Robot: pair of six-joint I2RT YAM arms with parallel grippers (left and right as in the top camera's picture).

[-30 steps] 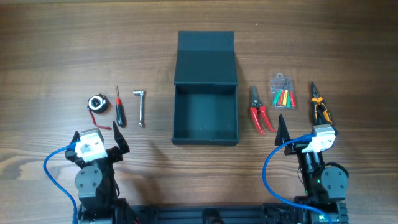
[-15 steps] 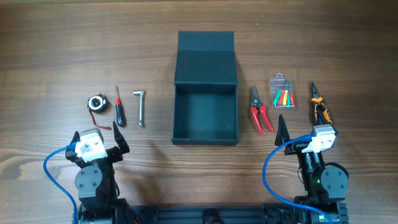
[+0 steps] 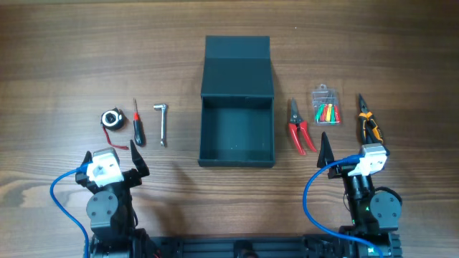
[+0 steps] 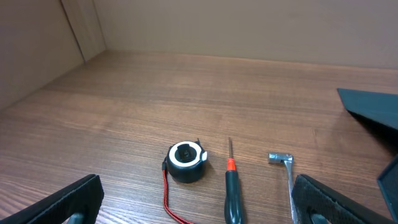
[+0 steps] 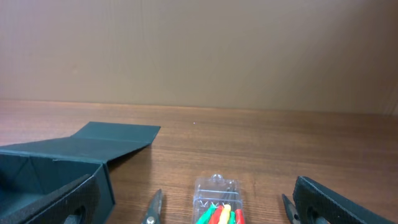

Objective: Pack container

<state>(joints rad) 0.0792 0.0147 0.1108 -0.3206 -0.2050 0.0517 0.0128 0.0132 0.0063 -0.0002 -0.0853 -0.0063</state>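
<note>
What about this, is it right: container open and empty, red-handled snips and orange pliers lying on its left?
No. The red-handled snips and orange pliers lie on the right of the container, not its left, as the overhead view shows. The container is indeed open and empty.

Overhead looks straight down; low wrist views face forward, both catching the container (image 5: pixel 118 140).

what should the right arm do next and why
Probably reach the right gripper forward and left to above the red-handled cutters: the gripper is open and holds nothing, the container sits open and empty, and the cutters are the tool closest to the container on that side.
</note>
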